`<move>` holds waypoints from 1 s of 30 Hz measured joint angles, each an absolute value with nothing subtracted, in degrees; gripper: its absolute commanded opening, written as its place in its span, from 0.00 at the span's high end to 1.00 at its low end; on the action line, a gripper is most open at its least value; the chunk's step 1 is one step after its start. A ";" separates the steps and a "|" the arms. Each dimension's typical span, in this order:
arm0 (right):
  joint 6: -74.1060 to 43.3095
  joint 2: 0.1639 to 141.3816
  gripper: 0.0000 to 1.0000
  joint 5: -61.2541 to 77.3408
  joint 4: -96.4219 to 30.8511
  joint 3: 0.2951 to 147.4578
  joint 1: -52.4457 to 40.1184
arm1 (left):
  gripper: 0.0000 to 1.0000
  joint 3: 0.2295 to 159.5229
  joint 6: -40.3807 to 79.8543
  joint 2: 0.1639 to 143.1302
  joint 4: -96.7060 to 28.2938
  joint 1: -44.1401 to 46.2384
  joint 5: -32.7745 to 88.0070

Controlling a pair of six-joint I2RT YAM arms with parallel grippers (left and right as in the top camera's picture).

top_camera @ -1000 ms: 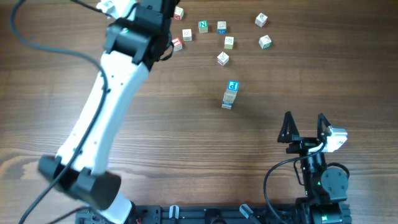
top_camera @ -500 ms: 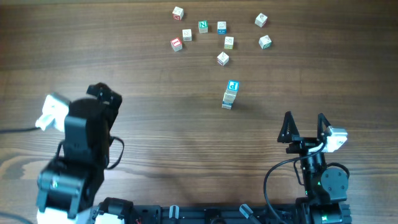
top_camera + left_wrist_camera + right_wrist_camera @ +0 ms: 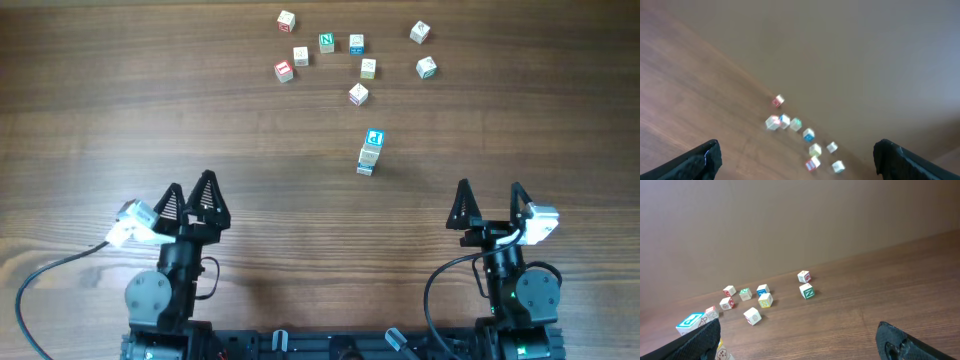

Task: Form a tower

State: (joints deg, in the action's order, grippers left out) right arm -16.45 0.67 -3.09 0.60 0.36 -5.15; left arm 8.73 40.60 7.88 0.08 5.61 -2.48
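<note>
The left wrist view showed the loose pale wooden letter cubes (image 3: 784, 121) slightly blurred, their faces unreadable, and only the dark tips of that arm's fingers showed at the bottom corners. From the right wrist, the narrow tower of pale wooden letter cubes (image 3: 691, 321) was cut off by the lower edge and partly covered by a black fingertip (image 3: 701, 339). Only its blue-framed top cube was plain, and its cubes could not be counted. Overhead, the tower stood right of centre, near the loose cubes beyond it and well apart from both arms. The black left gripper (image 3: 191, 182) and black right gripper (image 3: 490, 185) were held well above the table at the near edge, fingers pointing across the table, both claws spread wide and holding nothing. Brown wood-grain tabletop (image 3: 250, 130) ran to a plain tan wall (image 3: 790, 220).
</note>
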 measured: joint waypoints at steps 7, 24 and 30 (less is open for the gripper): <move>-16.45 0.67 0.00 -3.09 0.62 0.36 -5.15 | 0.00 4.91 36.91 1.04 4.67 3.03 -4.36; -16.45 0.67 0.00 -3.09 0.60 0.36 -5.15 | 0.00 0.51 16.56 0.78 -3.86 2.98 -3.90; -16.45 0.67 0.00 -3.09 0.62 0.36 -5.15 | 0.00 0.54 16.56 0.78 -3.86 2.98 -3.90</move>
State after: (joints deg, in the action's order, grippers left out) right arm -16.45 0.67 -3.09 0.62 0.36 -5.15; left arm 0.54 16.56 0.78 -3.86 2.98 -3.90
